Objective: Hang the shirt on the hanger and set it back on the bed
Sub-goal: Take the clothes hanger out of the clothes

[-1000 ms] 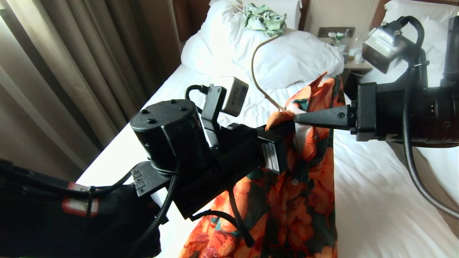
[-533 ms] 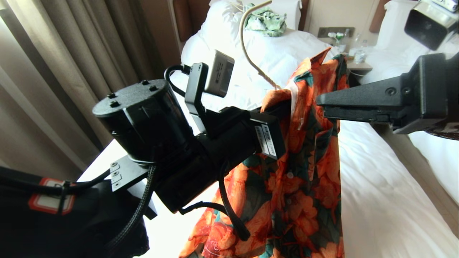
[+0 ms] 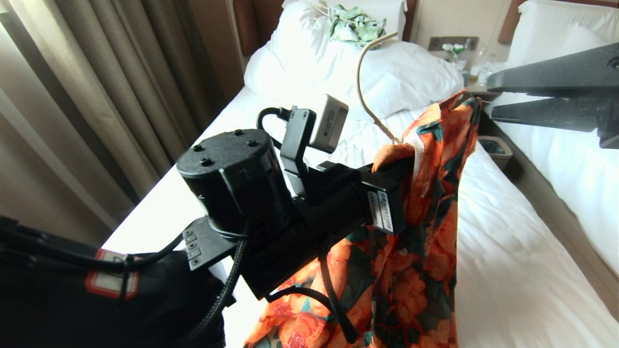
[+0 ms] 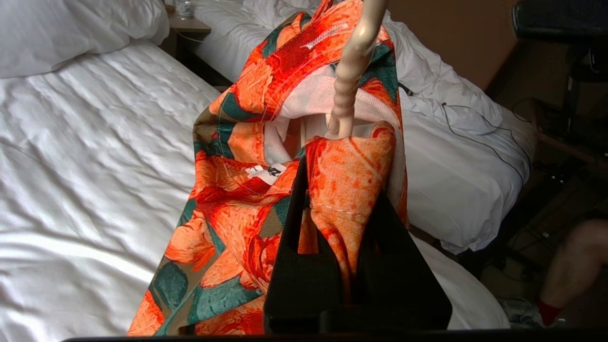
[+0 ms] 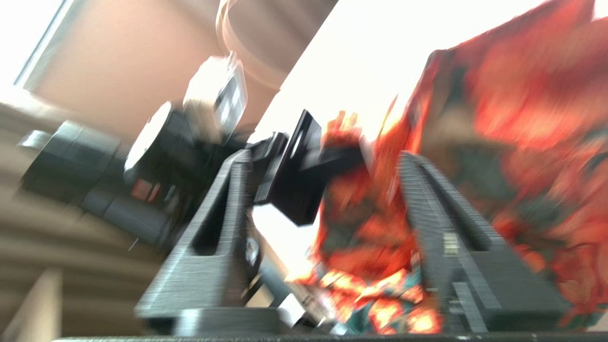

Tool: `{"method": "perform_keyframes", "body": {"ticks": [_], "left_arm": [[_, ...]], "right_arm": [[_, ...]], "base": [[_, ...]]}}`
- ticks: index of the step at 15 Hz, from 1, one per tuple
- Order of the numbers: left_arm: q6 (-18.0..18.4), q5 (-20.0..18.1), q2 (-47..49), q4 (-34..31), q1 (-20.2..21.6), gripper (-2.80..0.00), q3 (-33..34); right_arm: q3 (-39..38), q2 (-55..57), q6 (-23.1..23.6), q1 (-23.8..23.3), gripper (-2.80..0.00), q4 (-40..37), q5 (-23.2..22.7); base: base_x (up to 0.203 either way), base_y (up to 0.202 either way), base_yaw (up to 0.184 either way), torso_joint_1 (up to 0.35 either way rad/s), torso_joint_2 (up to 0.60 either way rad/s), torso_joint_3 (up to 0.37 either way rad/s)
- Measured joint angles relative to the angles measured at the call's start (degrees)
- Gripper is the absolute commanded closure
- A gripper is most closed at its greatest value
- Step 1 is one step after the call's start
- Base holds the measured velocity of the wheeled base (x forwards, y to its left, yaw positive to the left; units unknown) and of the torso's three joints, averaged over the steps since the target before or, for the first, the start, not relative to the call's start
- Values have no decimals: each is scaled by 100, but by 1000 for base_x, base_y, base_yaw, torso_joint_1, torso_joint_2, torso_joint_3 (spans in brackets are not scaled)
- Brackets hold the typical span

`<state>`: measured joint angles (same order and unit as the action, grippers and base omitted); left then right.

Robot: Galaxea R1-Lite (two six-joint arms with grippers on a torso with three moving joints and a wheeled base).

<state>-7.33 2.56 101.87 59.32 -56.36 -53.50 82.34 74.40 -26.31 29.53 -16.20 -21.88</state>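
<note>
Left gripper clamped; right gripper seemingly agape.

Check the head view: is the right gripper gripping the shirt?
No, the right gripper hangs open, apart from the shirt; only the left gripper clamps it.

The left arm is matte black, with a round capped joint bearing four screws, braided black cables, a white barcode label and a red-bordered white sticker at lower left. A grey camera box sits on a black bracket above its wrist. The right hand, at upper right, has black tapered fingers.

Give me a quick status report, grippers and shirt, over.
Left tool shut on shirt at the collar, hanger hook poking up. Right tool open, clear of the cloth, beside the collar. Shirt hanging above the bed. Nothing blocking.
</note>
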Motion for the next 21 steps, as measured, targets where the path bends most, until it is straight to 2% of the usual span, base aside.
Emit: {"method": "perform_keyframes", "body": {"ticks": [1, 4, 8, 9, 12, 16, 21], "left_arm": [[0, 5, 95, -17, -34, 0, -52], [0, 3, 436, -273, -171, 0, -285], [-6, 5, 736, -348, -246, 0, -534], [-6, 11, 768, -374, -267, 0, -543], [-6, 77, 816, -389, -312, 0, -556], [-8, 82, 852, -386, -328, 0, -565], [-39, 74, 888, -367, -367, 0, -565]], "right_arm": [[80, 13, 59, -4, 0, -23, 277], [372, 74, 712, 12, 0, -533, 862], [553, 237, 1824, 18, 0, -1769, 913], [553, 250, 2077, 12, -280, -1973, 913], [416, 264, 2535, 4, -280, -2050, 971], [15, 291, 2924, 98, -280, -1761, 1353], [-1192, 262, 3540, 425, -280, 351, 1981]], "base": [[0, 0, 0, 0, 0, 0], [0, 0, 0, 0, 0, 0], [0, 0, 0, 0, 0, 0], [0, 0, 0, 0, 0, 0], [0, 0, 0, 0, 0, 0], [0, 0, 0, 0, 0, 0], [0, 0, 0, 0, 0, 0]]}}
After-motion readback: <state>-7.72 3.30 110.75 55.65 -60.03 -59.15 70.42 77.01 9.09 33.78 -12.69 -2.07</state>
